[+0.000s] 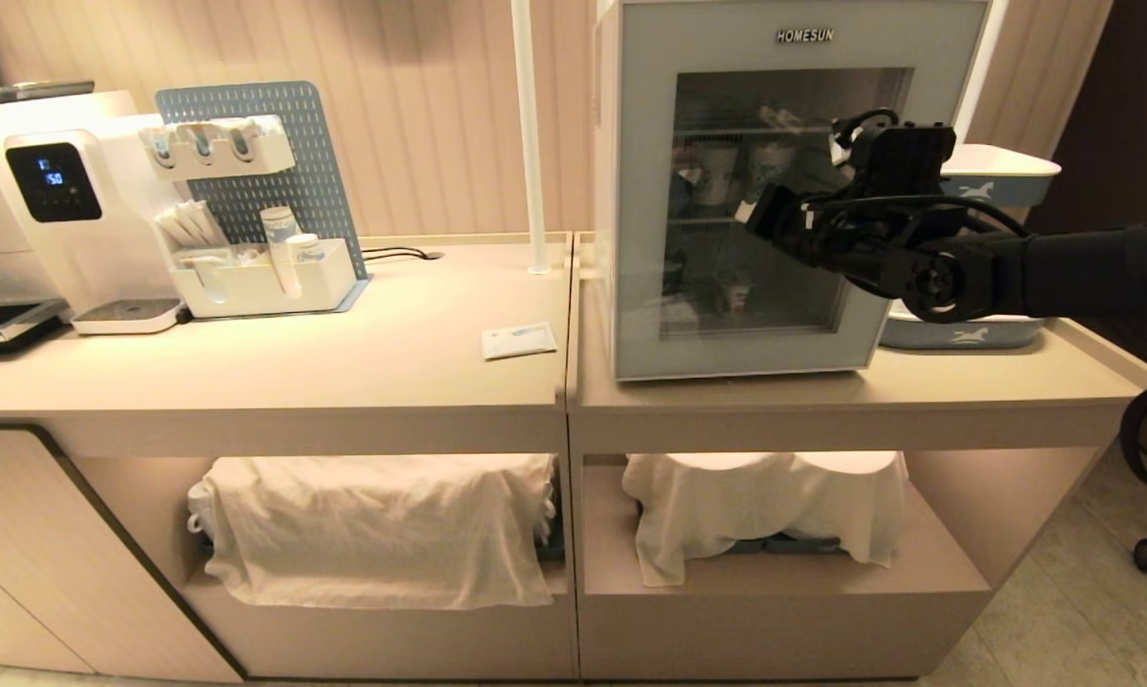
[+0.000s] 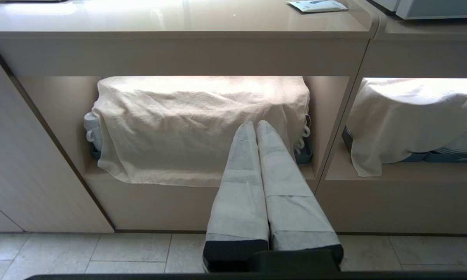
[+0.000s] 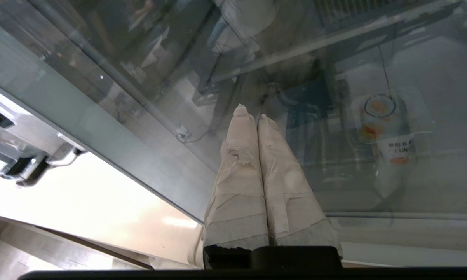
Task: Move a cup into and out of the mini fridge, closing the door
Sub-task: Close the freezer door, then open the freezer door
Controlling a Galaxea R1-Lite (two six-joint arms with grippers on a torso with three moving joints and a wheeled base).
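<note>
The mini fridge (image 1: pixel 604 143) stands on the right counter with its pale grey-blue door (image 1: pixel 642 210) closed. Through the glass I see the cup (image 3: pixel 389 144), small and white with an orange label, on the bottom shelf (image 1: pixel 738 294). My right gripper (image 1: pixel 757 216) reaches in from the right and hovers in front of the window at mid height. Its taped fingers are shut and empty, and the tips (image 3: pixel 253 116) sit close to the glass of the door (image 3: pixel 101 132). Whether they touch it I cannot tell. My left gripper (image 2: pixel 255 125) hangs low before the cabinet, shut and empty.
Taller paper cups (image 1: pixel 717 172) stand on the fridge's middle shelf. Blue-and-white trays (image 1: pixel 998 181) are stacked right of the fridge. A white pole (image 1: pixel 528 143), a flat packet (image 1: pixel 518 340), a pegboard organiser (image 1: pixel 259 219) and a coffee machine (image 1: pixel 53 210) occupy the left counter. Cloth-covered crockery (image 1: pixel 373 525) fills the lower shelves.
</note>
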